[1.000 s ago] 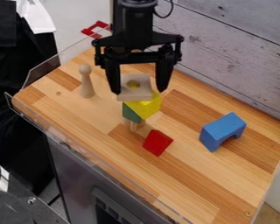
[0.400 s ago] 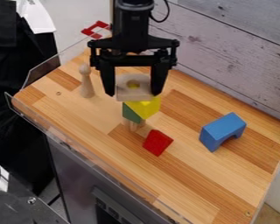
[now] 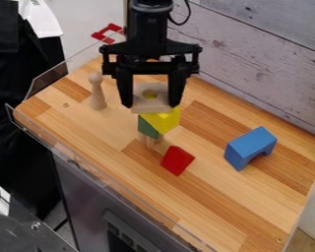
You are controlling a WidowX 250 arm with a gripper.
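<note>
The gripper (image 3: 151, 104) hangs over the back left part of the table, with its two fingers shut on a pale wooden block (image 3: 144, 104) that has a round hollow. This block rests at the top of a stack, directly above a yellow block (image 3: 165, 121). A green block (image 3: 147, 128) shows below and left of the yellow one, with light wooden pieces (image 3: 151, 141) under them. Just in front of the stack lies a red block (image 3: 177, 160).
Left of the gripper stands a wooden peg figure (image 3: 97, 92). A blue arch block (image 3: 251, 147) sits at the right of the wooden table (image 3: 219, 202). Clear plastic guards (image 3: 63, 74) edge the left side, and a plank wall (image 3: 265, 59) runs behind.
The gripper has shifted slightly left, and its fingers have drawn closer together, closing on the pale block's sides. The stack and the other blocks stand where they were.
</note>
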